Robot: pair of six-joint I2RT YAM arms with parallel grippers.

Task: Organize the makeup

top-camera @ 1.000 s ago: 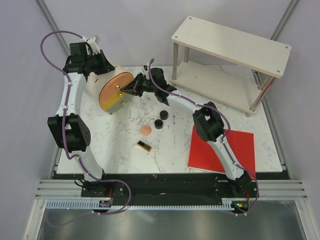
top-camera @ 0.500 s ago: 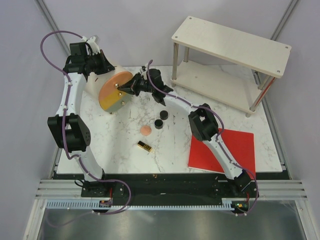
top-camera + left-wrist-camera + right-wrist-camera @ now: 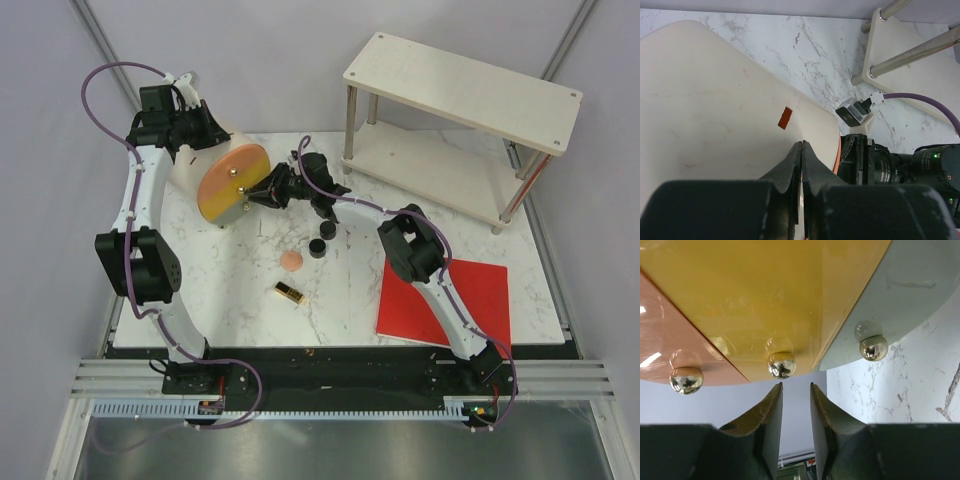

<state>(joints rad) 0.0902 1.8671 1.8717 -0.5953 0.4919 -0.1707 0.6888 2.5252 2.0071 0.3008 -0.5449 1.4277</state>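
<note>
My left gripper (image 3: 207, 138) is shut on the cream wall of the orange-yellow lidded case (image 3: 230, 183), steadying it; its fingers (image 3: 810, 165) rest against the top. My right gripper (image 3: 252, 194) is slightly open and empty at the case's lid. In the right wrist view the gripper (image 3: 796, 386) sits just below a gold knob (image 3: 781, 364) on the lid. On the table lie two black compacts (image 3: 327, 229) (image 3: 317, 247), a peach puff (image 3: 291, 260) and a gold-and-black lipstick (image 3: 289, 292). No foundation tubes show.
A flat red sheet (image 3: 455, 300) lies at the right front under the right arm. A two-level pale wooden shelf (image 3: 460, 95) on metal legs stands at the back right. The marble tabletop (image 3: 230, 300) ends at a black front rail.
My right gripper pushed in against the lid, then drew back a little down and to the right. The lid still faces the same way. The left gripper keeps its hold.
</note>
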